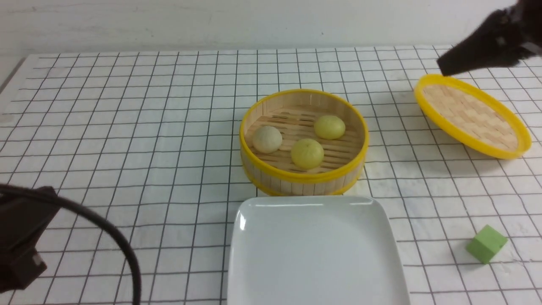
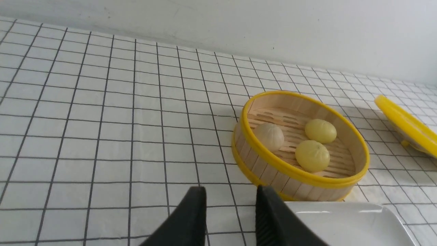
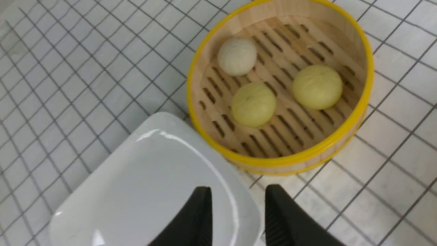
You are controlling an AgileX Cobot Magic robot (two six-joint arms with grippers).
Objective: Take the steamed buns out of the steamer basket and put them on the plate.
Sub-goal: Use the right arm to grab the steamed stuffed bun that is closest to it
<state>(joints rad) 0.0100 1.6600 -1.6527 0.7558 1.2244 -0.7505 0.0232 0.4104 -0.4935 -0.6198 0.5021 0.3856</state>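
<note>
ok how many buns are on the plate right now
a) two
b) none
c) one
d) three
b: all three buns sit in the basket, and the plate holds nothing.

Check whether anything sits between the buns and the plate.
Only the near wall of the steamer basket does: the buns must be lifted over it. The lid is off, away to the right. The plate, on the robot's side of the basket, is bare. The green cube sits off the path.
</note>
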